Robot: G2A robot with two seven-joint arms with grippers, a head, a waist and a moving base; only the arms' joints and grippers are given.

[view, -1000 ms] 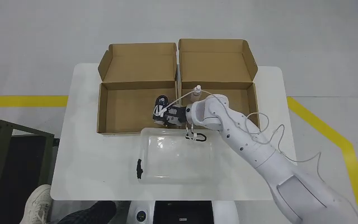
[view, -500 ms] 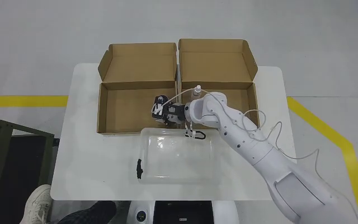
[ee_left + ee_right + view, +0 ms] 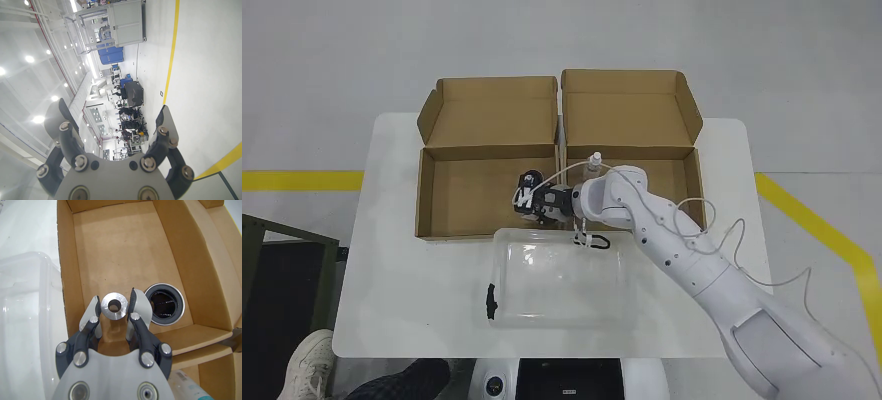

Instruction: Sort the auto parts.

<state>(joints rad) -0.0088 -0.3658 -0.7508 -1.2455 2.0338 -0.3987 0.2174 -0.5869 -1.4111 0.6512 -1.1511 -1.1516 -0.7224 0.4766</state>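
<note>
Right claw (image 3: 114,299) was noted opening around a silver bushing (image 3: 122,306) inside a cardboard box (image 3: 121,253), beside a black-rimmed bearing (image 3: 164,321). Left claw (image 3: 113,105) was held spread.

White table (image 3: 392,300), yellow floor stripe (image 3: 292,180) beyond it, dark cabinet (image 3: 282,290) near its left edge

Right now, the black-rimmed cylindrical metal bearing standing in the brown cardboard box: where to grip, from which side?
Probably straight from above, across its outer wall. The black-rimmed cylindrical metal bearing stands on end, bore up, close to the brown cardboard box wall; a sideways approach looks blocked.
</note>
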